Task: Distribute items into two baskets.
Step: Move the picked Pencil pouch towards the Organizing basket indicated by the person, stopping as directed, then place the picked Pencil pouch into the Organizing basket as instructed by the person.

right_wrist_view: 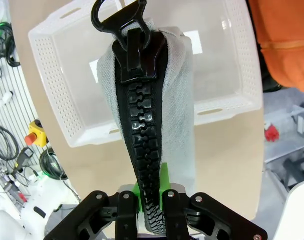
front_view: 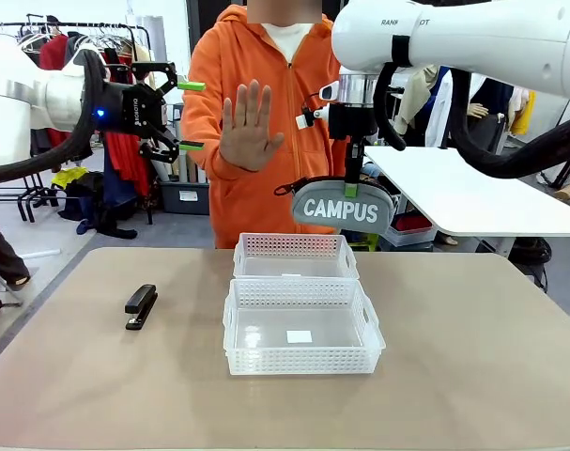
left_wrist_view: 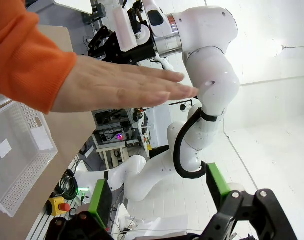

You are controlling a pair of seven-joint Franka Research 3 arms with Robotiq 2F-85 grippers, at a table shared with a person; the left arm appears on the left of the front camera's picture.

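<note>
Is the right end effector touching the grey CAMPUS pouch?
Touching. The right wrist view shows the right end effector clamped on the pouch along its zipper; front view shows the pouch hanging lifted.

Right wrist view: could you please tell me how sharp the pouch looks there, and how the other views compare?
Right wrist view: the grey soft pencil pouch is sharp though near, and the wide lens bows the rim of the translucent-white lattice basket. Left wrist view: the person's hand looms large, slightly soft. Front view: even light, faint shadow under the small black stapler.
</note>
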